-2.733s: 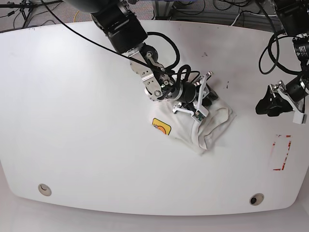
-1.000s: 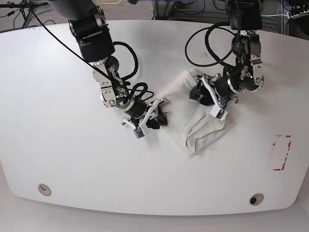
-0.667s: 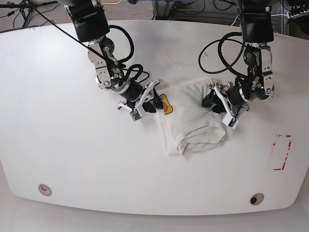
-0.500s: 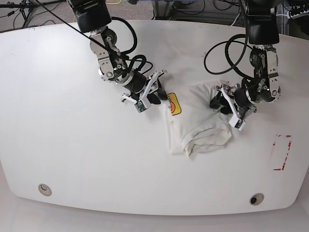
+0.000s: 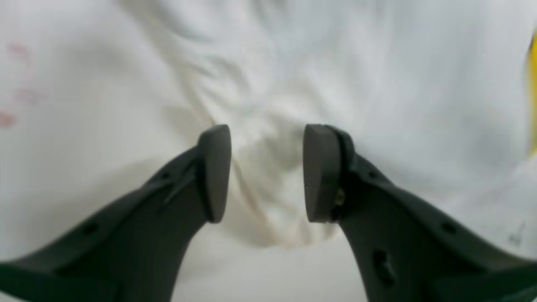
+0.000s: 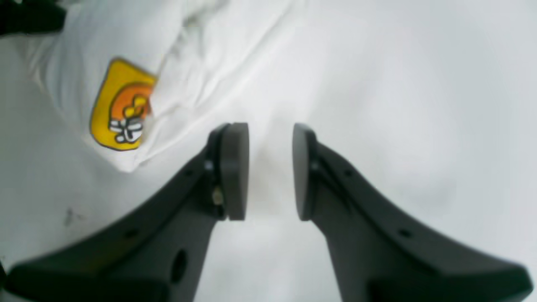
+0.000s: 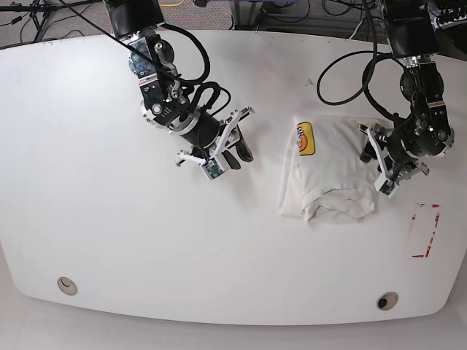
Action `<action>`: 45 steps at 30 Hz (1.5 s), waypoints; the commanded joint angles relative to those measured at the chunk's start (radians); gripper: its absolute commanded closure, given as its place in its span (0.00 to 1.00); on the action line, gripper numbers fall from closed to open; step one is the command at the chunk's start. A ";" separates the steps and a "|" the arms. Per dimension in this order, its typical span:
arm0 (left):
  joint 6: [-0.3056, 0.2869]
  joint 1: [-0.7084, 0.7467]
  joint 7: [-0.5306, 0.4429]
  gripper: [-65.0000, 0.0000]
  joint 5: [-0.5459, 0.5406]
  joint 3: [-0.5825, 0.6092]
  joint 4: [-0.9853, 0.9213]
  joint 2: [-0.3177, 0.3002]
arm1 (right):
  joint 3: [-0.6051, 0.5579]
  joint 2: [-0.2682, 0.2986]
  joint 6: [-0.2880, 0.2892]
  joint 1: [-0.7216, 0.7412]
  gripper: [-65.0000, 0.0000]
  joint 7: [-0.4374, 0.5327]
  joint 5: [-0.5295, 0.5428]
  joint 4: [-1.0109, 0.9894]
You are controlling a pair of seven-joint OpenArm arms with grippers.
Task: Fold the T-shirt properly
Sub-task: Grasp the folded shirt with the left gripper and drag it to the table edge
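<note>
Base view: T-shirt lies bunched right of table centre, long axis front-to-back, yellow graphic on its far-left corner. Left gripper hovers above its right part, jaws parted with nothing between them, not clamped. Right gripper parted, empty, well apart; left arm is nearer.

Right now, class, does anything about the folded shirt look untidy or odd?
Yes. The T-shirt is a lumpy bundle: its lower edge is a bulging roll, and its fabric lies below the left gripper's open jaws.
</note>
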 commanded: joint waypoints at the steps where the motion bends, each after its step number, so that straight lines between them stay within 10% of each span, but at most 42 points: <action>1: -0.003 -0.071 -0.038 0.61 -0.028 0.005 0.068 0.026 | 0.000 0.011 0.005 0.009 0.75 -0.023 0.010 0.078; 15: 0.160 -0.085 -0.195 0.28 0.158 0.072 0.031 0.276 | 0.069 0.024 0.005 0.009 0.75 -0.043 0.011 0.116; 45: 0.096 0.116 -0.450 0.38 0.167 0.005 -0.009 0.181 | 0.118 0.023 0.013 -0.021 0.75 -0.045 0.016 0.115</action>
